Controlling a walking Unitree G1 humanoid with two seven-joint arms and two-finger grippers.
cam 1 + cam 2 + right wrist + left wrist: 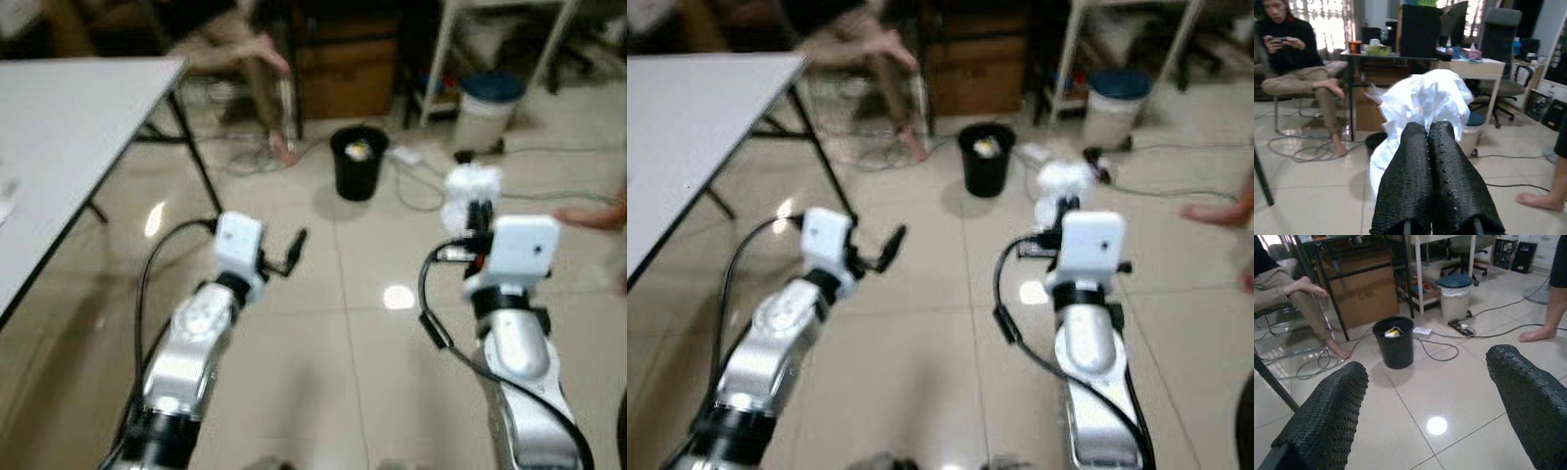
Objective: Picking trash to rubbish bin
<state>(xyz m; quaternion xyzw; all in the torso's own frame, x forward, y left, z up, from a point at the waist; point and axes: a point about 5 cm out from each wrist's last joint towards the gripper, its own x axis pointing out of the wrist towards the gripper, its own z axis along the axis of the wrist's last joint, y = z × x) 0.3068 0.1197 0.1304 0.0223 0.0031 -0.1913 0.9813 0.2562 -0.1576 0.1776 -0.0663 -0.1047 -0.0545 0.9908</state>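
Observation:
A black rubbish bin stands on the tiled floor ahead, with a yellowish scrap inside. My right gripper is shut on a crumpled white tissue, held up in the air short of the bin and to its right. In the right wrist view the white tissue bulges out past the closed fingers. My left gripper is open and holds nothing; it is raised at the left, short of the bin. The bin shows between its fingers in the left wrist view.
A grey table stands at the left. A person sits on a chair behind the bin, bare feet near cables on the floor. Another person's bare foot is at the right. A blue-lidded white bin and a white power strip lie beyond.

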